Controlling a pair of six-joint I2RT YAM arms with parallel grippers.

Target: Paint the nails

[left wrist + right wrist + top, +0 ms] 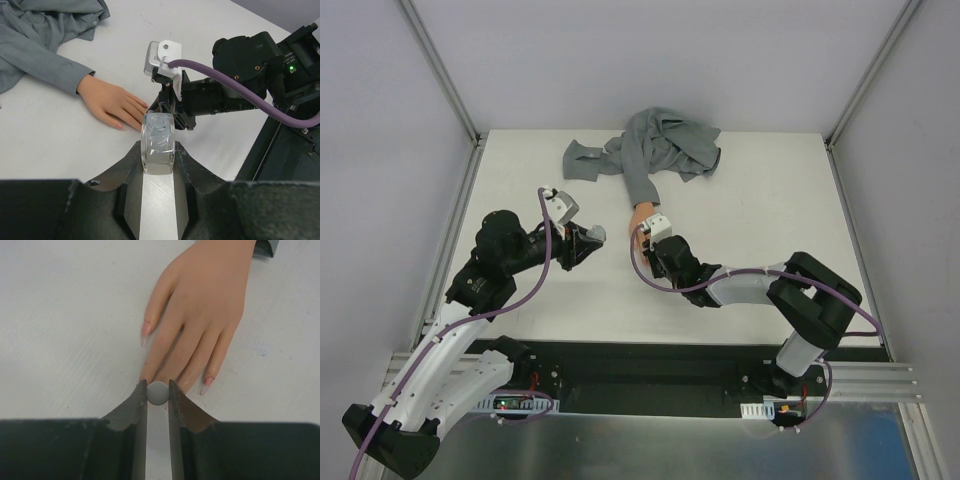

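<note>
The peach mannequin hand lies palm down on the white table, its wrist in a grey sleeve. Pink-tinted nails show on an outer finger and on another; the middle fingertips are hidden behind my right gripper. That gripper is shut on a round grey cap directly over those fingertips. My left gripper is shut on a small clear glass bottle, mouth up, held just left of the hand, close to the right gripper.
The grey shirt is bunched at the table's back middle. The right arm reaches in from the right. Frame rails border the table on both sides.
</note>
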